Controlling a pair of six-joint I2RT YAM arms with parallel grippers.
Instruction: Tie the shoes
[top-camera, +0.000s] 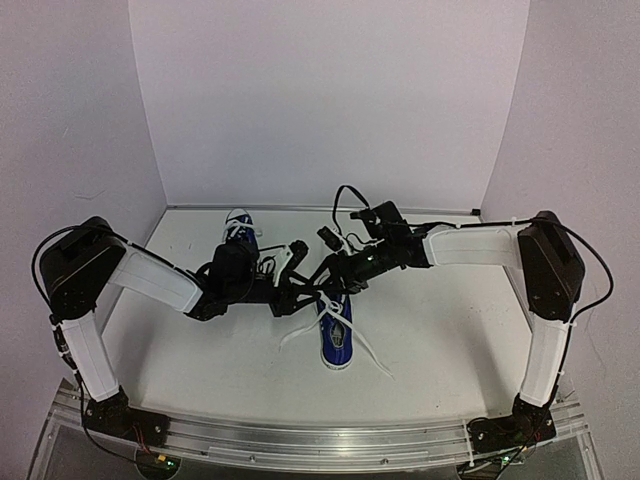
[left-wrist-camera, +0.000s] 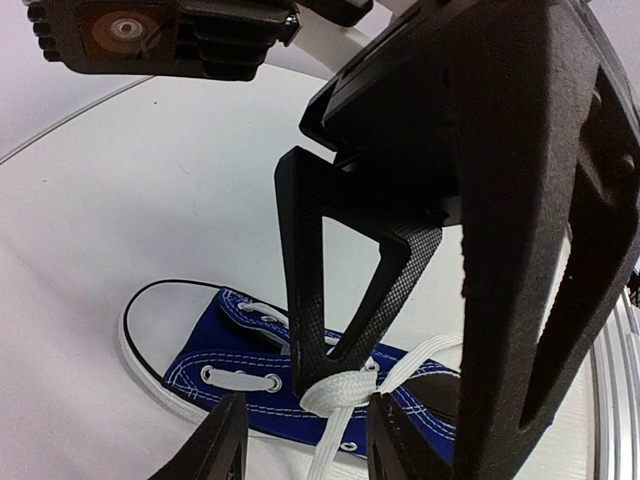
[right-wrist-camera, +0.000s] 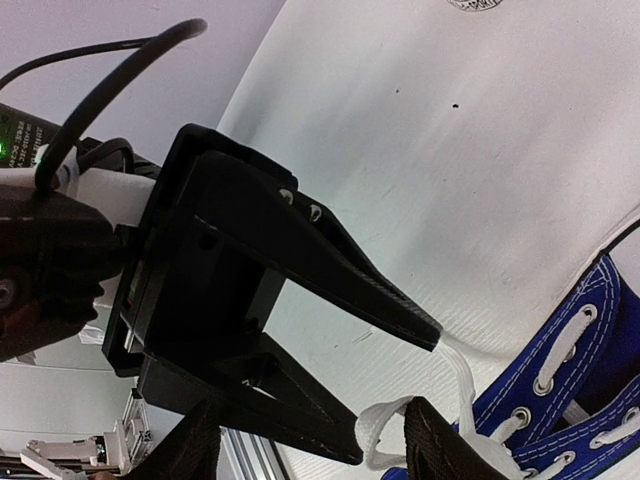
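Note:
One blue shoe (top-camera: 336, 338) with a white sole edge lies at the table's middle, its white laces (top-camera: 370, 352) trailing loose to both sides. The other shoe (top-camera: 240, 232) sits at the back left. Both grippers meet over the middle shoe's lacing. My left gripper (left-wrist-camera: 310, 405) is open, and the crossed lace (left-wrist-camera: 350, 395) runs between its fingertips above the blue upper (left-wrist-camera: 230, 350). My right gripper (right-wrist-camera: 315, 410) is open too. One of its fingers (left-wrist-camera: 340, 290) presses down at the lace crossing. A lace loop (right-wrist-camera: 385, 428) hangs at the right gripper's fingertip.
White walls close in the table on three sides. A metal rail (top-camera: 320, 440) runs along the near edge, where both arm bases are bolted. The two arms' wrists and cables crowd the space above the middle shoe.

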